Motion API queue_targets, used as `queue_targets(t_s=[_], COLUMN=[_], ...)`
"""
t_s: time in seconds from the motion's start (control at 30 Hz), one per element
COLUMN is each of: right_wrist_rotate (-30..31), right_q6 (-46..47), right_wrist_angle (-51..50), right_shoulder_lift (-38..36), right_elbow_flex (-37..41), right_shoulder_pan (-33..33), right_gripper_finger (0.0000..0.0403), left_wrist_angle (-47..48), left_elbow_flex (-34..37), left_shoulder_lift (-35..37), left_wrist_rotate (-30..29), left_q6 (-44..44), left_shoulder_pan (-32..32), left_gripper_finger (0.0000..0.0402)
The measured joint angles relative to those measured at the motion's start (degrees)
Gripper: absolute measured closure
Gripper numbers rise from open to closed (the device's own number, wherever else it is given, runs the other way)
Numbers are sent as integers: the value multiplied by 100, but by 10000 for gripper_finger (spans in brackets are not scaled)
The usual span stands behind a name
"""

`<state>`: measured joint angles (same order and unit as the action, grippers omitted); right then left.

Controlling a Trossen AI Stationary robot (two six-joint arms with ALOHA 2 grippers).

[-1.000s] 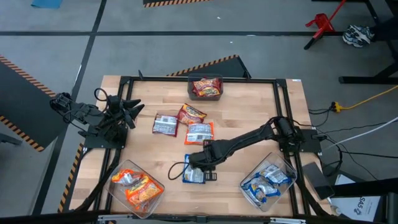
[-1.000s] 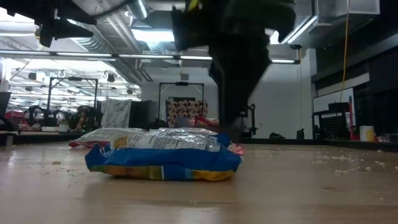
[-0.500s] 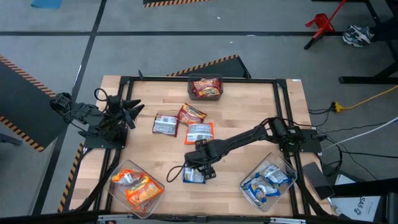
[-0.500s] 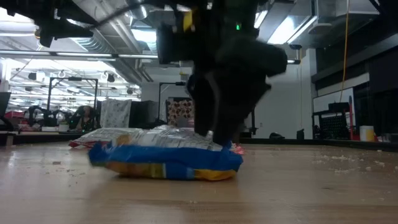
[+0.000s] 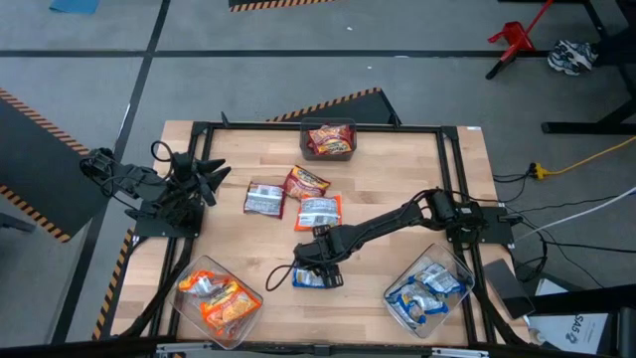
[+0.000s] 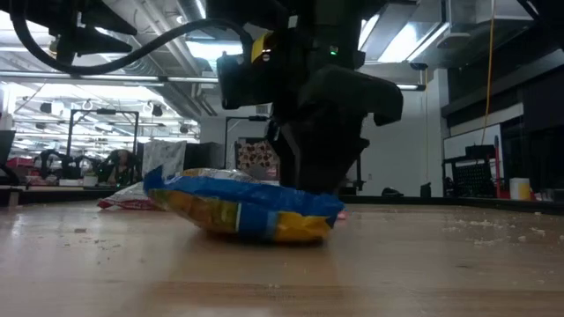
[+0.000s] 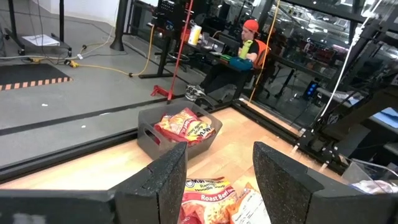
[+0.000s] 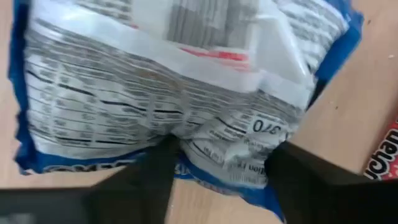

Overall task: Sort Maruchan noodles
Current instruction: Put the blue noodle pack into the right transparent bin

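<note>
One blue-and-white crinkly packet [image 5: 310, 277] pinched in right gripper [image 5: 320, 267] jaws, end lifted.

Pale wooden surface [image 5: 397, 179] inside a black frame, ringed by grey floor. Three bins on it: dark one [image 5: 329, 140] at the far edge, clear one [image 5: 220, 299] at the near left corner, clear one [image 5: 429, 292] at the near right corner. Red stand [image 5: 512, 43] and yellow cable [image 5: 586, 157] on the floor. Seated person in an orange vest [image 7: 247, 51] beyond the surface.
</note>
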<state>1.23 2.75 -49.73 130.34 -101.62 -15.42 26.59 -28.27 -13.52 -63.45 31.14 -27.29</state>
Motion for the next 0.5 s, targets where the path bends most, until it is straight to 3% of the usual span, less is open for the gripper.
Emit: queue_targets(t_s=[0.23,0.5], right_wrist_rotate=[-177,-206], right_q6=[258,757], right_wrist_angle=[4,-164], right_shoulder_lift=[4,13], right_elbow_flex=[0,-233], right_shoulder_pan=[9,9], right_gripper_finger=[372,394], left_wrist_angle=[0,0], left_elbow_flex=[0,0], left_shoulder_lift=[0,0], left_wrist_rotate=[-5,-7], left_q6=[-2,11], left_shoulder_pan=[2,0], left_gripper_finger=[225,225])
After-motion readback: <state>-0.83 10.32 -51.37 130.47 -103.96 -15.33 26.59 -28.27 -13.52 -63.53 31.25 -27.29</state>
